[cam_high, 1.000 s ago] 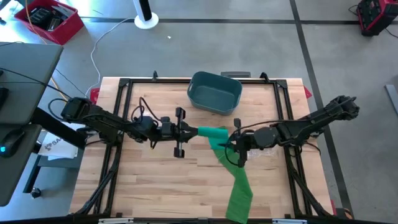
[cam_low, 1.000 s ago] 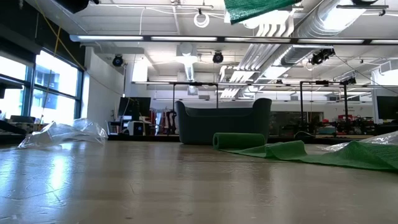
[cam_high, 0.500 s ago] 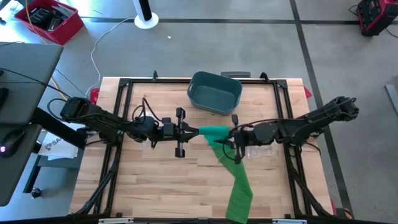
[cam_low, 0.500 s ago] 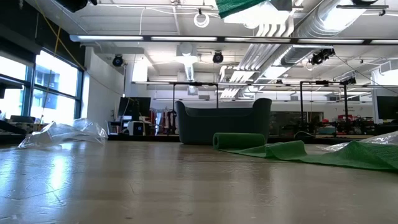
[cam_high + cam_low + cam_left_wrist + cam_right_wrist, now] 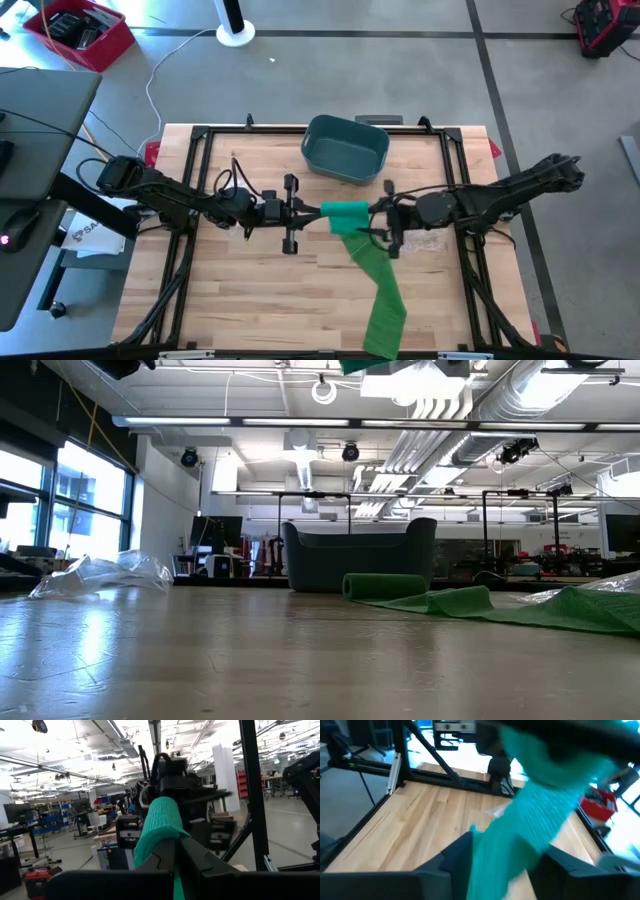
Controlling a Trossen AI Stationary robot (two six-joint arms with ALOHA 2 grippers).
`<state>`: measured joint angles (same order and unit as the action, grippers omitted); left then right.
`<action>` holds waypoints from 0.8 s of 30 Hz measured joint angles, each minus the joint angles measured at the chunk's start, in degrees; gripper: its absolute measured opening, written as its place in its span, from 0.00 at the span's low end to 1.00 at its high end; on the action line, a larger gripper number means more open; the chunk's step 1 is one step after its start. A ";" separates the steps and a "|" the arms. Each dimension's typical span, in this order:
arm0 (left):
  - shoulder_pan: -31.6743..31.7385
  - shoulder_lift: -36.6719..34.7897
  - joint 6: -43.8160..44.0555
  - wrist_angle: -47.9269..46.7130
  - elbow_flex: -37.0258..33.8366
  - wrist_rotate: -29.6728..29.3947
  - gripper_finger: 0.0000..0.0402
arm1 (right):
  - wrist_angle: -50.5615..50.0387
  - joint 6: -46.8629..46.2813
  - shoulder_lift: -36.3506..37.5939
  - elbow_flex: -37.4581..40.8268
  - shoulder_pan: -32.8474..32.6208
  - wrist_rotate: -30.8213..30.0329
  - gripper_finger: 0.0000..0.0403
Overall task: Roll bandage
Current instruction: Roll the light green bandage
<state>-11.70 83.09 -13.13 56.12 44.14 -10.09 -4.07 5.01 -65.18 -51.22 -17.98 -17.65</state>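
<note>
The bandage (image 5: 347, 211) is a green, knitted-looking strip, partly wound into a short roll that hangs above the middle of the table (image 5: 240, 300), its axis running left to right. The roll's short loose end hangs in the air, and a separate green strip trails flat across the wood toward the near edge, right of centre, where it widens a little (its end runs over that edge). In the left wrist view the roll (image 5: 159, 822) shows as a ribbed teal-green cylinder running away from the camera.
</note>
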 joint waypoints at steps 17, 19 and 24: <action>-0.09 0.04 0.02 0.02 0.02 0.07 0.00 | 6.19 16.00 3.93 0.00 -12.44 -15.47 0.46; -0.09 0.04 0.02 0.02 0.02 0.07 0.00 | 6.65 16.05 3.15 0.00 -11.85 -17.49 0.46; -0.09 0.04 0.36 0.24 0.02 0.07 0.00 | 8.76 18.60 1.92 0.00 -11.29 -17.90 0.46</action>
<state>-11.79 83.13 -12.77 56.36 44.16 -10.02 4.69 23.61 -63.26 -51.22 -29.27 -35.55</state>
